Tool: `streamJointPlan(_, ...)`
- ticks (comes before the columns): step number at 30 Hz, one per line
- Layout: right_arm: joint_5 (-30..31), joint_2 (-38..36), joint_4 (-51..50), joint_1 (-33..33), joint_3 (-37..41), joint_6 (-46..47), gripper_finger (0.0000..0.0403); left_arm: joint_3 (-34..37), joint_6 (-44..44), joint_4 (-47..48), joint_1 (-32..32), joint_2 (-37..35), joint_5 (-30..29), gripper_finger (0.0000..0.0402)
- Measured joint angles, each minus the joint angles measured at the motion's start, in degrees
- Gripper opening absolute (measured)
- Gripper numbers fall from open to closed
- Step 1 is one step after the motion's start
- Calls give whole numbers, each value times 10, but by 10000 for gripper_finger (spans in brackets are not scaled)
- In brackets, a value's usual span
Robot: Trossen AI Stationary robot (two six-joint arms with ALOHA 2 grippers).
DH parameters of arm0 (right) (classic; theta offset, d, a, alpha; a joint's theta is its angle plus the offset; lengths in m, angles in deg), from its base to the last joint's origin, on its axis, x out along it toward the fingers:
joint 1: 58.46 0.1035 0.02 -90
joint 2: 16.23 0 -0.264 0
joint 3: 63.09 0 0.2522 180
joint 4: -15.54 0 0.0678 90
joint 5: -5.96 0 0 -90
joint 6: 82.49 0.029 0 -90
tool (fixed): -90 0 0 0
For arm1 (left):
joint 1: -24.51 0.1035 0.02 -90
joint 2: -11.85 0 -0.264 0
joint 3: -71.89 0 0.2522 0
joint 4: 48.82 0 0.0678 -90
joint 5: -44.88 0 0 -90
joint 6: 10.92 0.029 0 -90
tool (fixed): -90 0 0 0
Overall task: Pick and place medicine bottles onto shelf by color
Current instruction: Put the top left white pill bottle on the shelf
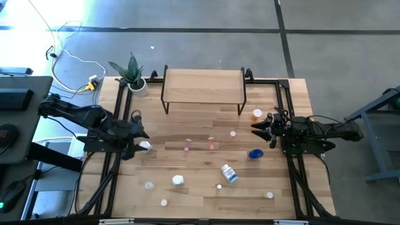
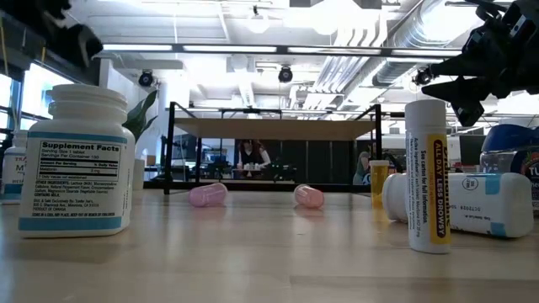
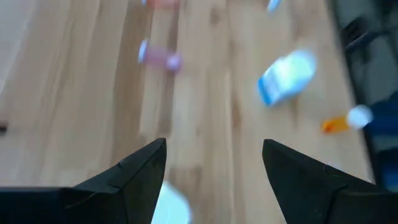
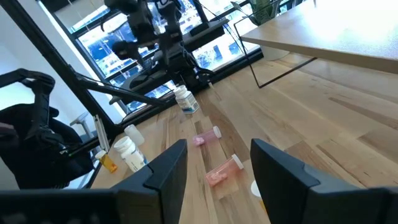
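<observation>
Nearest the front edge of the desk point(image 1: 206, 156) stand and lie the white medicine bottles point(image 1: 179, 180), several small ones scattered apart, with a white one with a blue label point(image 1: 229, 173) tipped on its side among them. Further in, two pink vials point(image 1: 212, 145) lie on their sides mid-desk, a squat blue bottle point(image 1: 255, 154) sits just beside the right gripper point(image 1: 257, 130), and a white-capped orange one point(image 1: 257, 115) stands near the shelf's right leg.

The left gripper point(image 1: 142, 140) hangs at the left side with its fingers spread wide over a white bottle point(image 1: 145, 146) — nothing is gripped yet. The right gripper's fingers stand parted with nothing between them, pointing across the desk toward the pink vials.

Farthest back, the shelf point(image 1: 203, 85) shows a bare top — so the sorting looks barely begun. The step in hand reads as the approach to a first pick: likely the left arm must drop squarely over its white bottle, close, then lift it clear of the shelf's edge before setting it down
</observation>
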Motion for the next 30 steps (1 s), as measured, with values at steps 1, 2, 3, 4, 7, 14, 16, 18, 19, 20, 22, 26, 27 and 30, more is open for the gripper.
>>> streamJointPlan(1, 0, 0, 0, 0, 0, 0, 168, 0, -9, 15, -2, 9, -4, 255)
streamJointPlan(2, 0, 0, 0, 0, 0, 0, 168, 0, -16, 29, -4, 17, -10, 255)
streamJointPlan(3, 0, 0, 0, 0, 0, 0, 168, 0, -24, 39, -5, 24, -16, 255)
streamJointPlan(4, 0, 0, 0, 0, 0, 0, 168, 0, -31, 47, -7, 30, -22, 255)
streamJointPlan(7, 0, 0, 0, 0, 0, 0, 168, 0, -52, 62, -8, 50, -36, 255)
streamJointPlan(14, 0, 0, 0, 0, 0, 0, 168, 0, -85, 68, -8, 94, -37, 255)
streamJointPlan(16, 0, 0, 0, 0, 0, 0, 168, 0, -87, 68, -8, 110, -36, 255)
streamJointPlan(18, 0, 0, 0, 0, 0, 0, 168, 0, -95, 68, -8, 126, -36, 255)
streamJointPlan(19, 0, 0, 0, 0, 0, 0, 168, 0, -100, 68, -8, 135, -35, 255)
streamJointPlan(20, 0, 0, 0, 0, 0, 0, 168, 0, -105, 68, -8, 145, -33, 255)
streamJointPlan(22, 0, 0, 0, 0, 0, 0, 168, 0, -116, 71, -8, 161, -32, 255)
streamJointPlan(26, 0, 0, 0, 0, 0, 0, 168, 0, -149, 79, -8, 190, -32, 255)
streamJointPlan(27, 0, 0, 0, 0, 0, 0, 168, 0, -158, 80, -8, 196, -31, 255)
streamJointPlan(30, 0, 0, 0, 0, 0, 0, 168, 0, -182, 87, -8, 209, -30, 255)
